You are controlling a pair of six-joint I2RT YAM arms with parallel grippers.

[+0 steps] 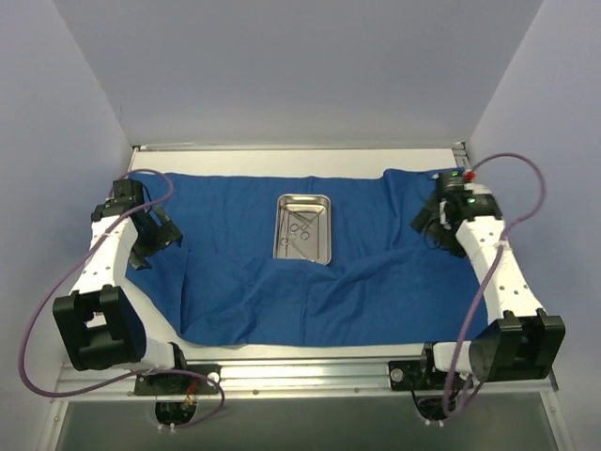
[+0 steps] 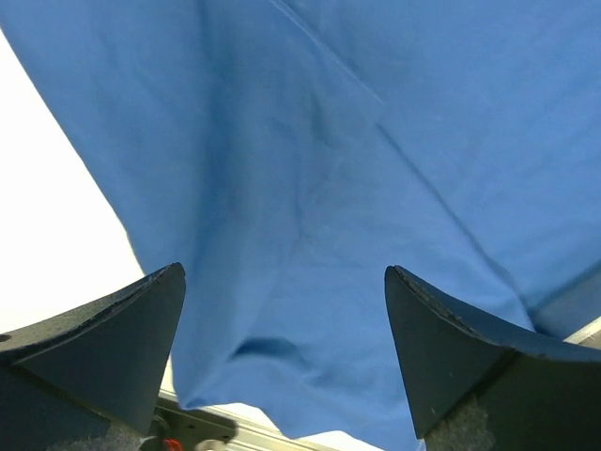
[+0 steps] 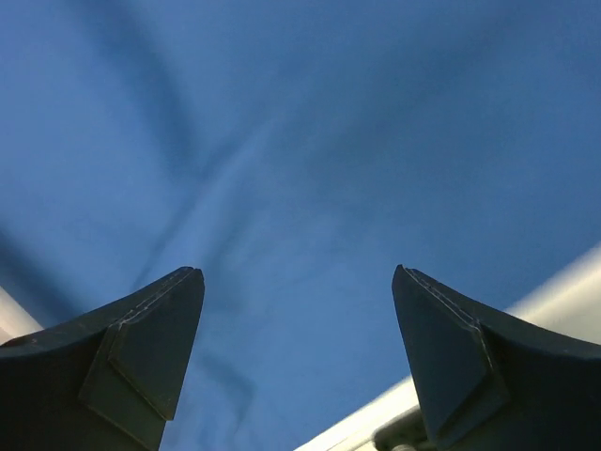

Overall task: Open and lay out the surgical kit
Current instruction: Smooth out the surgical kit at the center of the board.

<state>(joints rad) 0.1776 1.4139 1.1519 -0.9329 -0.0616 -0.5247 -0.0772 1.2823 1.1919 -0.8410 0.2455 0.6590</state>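
Note:
The large blue cloth wrap (image 1: 310, 277) lies spread open across the table. The shiny steel tray (image 1: 303, 228) sits on it near the middle, with several thin metal scissor-like instruments (image 1: 300, 230) inside. My left gripper (image 1: 160, 235) is open and empty above the cloth's left edge; the left wrist view shows blue cloth (image 2: 310, 188) between its fingers. My right gripper (image 1: 434, 224) is open and empty above the cloth's right side; the right wrist view shows blue cloth (image 3: 310, 188) below it.
The white table top (image 1: 282, 160) shows beyond the cloth's far edge and along the front (image 1: 310, 349). A metal rail (image 1: 310, 371) runs along the near edge by the arm bases. Grey walls enclose the table on three sides.

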